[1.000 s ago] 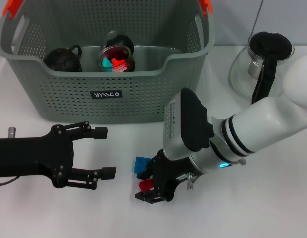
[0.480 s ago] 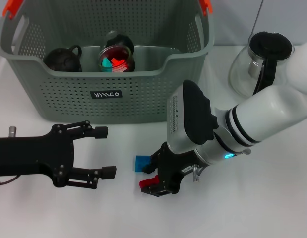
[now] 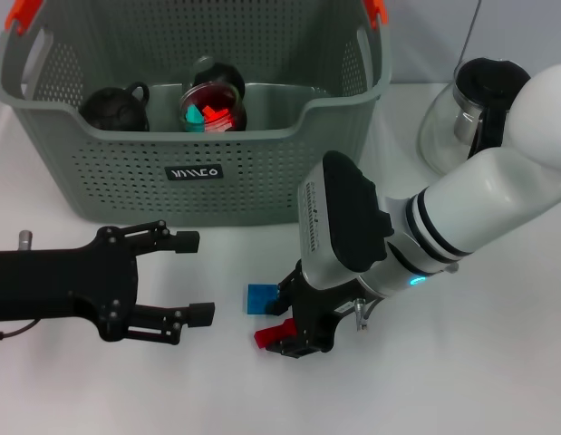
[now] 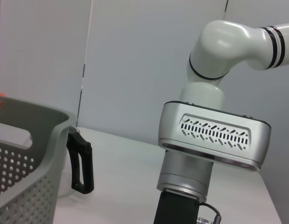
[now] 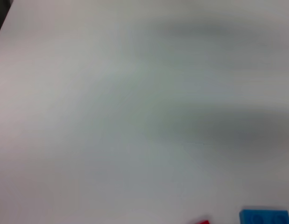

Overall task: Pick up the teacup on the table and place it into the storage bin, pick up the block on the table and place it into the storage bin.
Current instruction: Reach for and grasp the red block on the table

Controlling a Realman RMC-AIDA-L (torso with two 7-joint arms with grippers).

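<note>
Head view: left gripper [image 3: 191, 277] fingers [image 3: 186, 242] wide apart.

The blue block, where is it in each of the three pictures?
Head view: the blue block lies on the table in front of the storage bin, beside the right gripper.
Left wrist view: not in it.
Right wrist view: blue block at the bottom corner.
Shared landmark: the red piece next to it.

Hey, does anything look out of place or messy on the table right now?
Nothing stands out. The storage bin sits upright, and the blue block and red block lie on the table by the right gripper. The left gripper hangs open nearby.
</note>
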